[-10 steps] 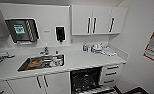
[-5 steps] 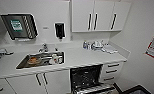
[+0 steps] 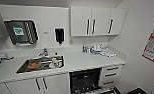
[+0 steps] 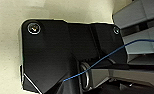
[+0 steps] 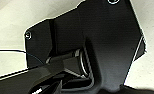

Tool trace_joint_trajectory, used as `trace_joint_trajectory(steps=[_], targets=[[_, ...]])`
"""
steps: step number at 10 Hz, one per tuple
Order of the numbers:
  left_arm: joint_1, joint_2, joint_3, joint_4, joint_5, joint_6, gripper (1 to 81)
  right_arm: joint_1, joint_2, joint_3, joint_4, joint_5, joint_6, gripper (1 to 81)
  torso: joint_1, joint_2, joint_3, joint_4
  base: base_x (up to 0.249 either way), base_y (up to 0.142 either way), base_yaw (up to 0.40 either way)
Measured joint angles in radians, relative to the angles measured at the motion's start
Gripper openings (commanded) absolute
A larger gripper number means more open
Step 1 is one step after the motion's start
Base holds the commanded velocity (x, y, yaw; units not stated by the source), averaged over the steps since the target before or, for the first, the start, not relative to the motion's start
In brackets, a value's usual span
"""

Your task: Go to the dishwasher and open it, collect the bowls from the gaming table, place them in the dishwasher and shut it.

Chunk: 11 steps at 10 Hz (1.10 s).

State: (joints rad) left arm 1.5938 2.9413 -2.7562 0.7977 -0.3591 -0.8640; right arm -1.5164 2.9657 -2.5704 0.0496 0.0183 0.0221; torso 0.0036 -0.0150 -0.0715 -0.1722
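The dishwasher point(image 3: 85, 80) stands open under the white counter point(image 3: 88, 61), right of the sink. Its dark inside with racks faces me, and its lowered door reaches the picture's lower edge. The bowls and the gaming table are out of view. In both wrist views the robot's dark plate hangs over a pale floor point(image 4: 8, 37), and a thin blue cable point(image 4: 105, 56) crosses the left wrist view.
A steel sink point(image 3: 40, 65) holding dishes is set in the counter on the left. White drawers point(image 3: 111, 74) flank the dishwasher's right side. Small items point(image 3: 96, 48) crowd the counter's back right corner. Wall cabinets point(image 3: 93, 21) hang above. A wall with a poster point(image 3: 153, 42) closes the right.
The whole picture has shifted slightly, so the camera has moved a little. Nothing in the kitchenette itself has changed.
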Motion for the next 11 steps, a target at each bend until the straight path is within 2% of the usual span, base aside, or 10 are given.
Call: trace_joint_trajectory(steps=[3, 4, 6, 8, 9, 10, 11], targets=[[0.0, 0.014, 0.0, -0.001, 0.013, -0.004, 81.1, -0.007, 0.003, -0.004, 0.001, -0.001, 0.001, 81.1, -0.002, -0.001, 0.019, -0.003, 0.0, 0.0, 0.0], [0.0, 0.015, 0.0, -0.001, 0.034, -0.005, 81.1, -0.007, 0.009, -0.013, 0.002, -0.002, 0.001, 81.1, -0.002, -0.001, 0.018, -0.003, 0.0, 0.0, 0.0], [0.0, 0.024, 0.0, -0.001, 0.127, -0.004, 81.1, -0.007, 0.029, -0.054, 0.002, -0.003, 0.002, 81.1, -0.002, -0.001, 0.018, -0.003, 0.0, 0.0, 0.0], [-0.006, 0.031, 0.0, -0.003, 0.167, 0.0, 81.1, -0.007, 0.048, -0.091, 0.001, -0.004, 0.003, 81.1, -0.002, -0.001, 0.018, -0.003, 0.0, 0.0, 0.0], [-0.011, 0.031, 0.0, -0.02, 0.203, 0.029, 81.1, -0.008, 0.056, -0.095, 0.001, -0.007, 0.001, 81.1, -0.002, -0.001, 0.018, -0.003, 0.0, 0.0, 0.0], [-0.011, 0.031, 0.0, -0.051, 0.223, 0.094, 81.1, -0.011, 0.062, -0.094, 0.001, -0.008, 0.0, 81.1, -0.002, -0.001, 0.018, -0.003, 0.0, 0.0, 0.0], [-0.011, 0.031, 0.0, -0.109, 0.239, 0.2, 81.1, -0.013, 0.064, -0.094, 0.001, -0.008, 0.0, 81.1, -0.002, -0.001, 0.018, -0.003, 0.0, 0.0, 0.0]])
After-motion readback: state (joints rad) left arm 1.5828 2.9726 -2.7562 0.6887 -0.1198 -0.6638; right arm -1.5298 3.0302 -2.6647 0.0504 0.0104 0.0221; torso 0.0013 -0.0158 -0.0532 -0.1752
